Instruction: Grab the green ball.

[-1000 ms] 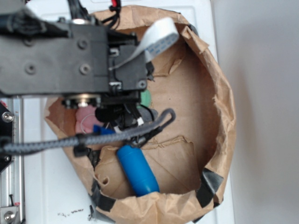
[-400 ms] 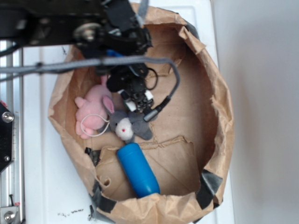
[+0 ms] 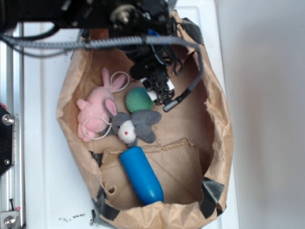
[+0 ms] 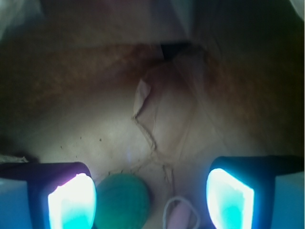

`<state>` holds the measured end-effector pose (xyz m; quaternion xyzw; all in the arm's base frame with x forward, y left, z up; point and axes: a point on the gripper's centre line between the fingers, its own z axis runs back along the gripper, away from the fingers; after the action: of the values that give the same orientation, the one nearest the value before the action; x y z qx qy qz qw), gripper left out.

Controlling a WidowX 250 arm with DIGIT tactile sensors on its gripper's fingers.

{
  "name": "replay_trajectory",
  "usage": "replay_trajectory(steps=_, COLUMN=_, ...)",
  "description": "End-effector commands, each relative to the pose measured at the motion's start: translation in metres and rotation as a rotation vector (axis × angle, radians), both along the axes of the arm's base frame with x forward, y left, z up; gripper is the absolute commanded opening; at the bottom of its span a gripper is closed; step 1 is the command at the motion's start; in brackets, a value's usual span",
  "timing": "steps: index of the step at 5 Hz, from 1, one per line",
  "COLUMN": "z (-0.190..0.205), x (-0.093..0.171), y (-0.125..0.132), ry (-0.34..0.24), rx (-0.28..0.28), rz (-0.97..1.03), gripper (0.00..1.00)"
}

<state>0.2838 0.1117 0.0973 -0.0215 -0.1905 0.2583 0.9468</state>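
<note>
Two wide-open fingers of the empty pincer straddle the green ball off-centre, so closing may snag the pink rabbit's loop instead.

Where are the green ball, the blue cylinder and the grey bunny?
green ball (image 3: 138,99), exterior view, middle of its dimpled top.
blue cylinder (image 3: 141,174), exterior view, middle of its body.
grey bunny (image 3: 127,130), exterior view, its face.
</note>
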Motion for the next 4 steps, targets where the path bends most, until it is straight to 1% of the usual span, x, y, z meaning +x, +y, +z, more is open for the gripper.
replay_trajectory(steps=1, z=-0.003, x=0.011, y=-0.011, ry=-0.096, rx=-0.015, rz=-0.034, gripper=1.00)
replay_trajectory(steps=3, z=-0.016, x=0.034, y=-0.031, ry=-0.050, rx=-0.014, rz=-0.031, gripper=1.00)
replay_trajectory(steps=4, z=-0.022, x=0.037, y=-0.040, ry=-0.026, rx=-0.007, rz=-0.039, gripper=1.00)
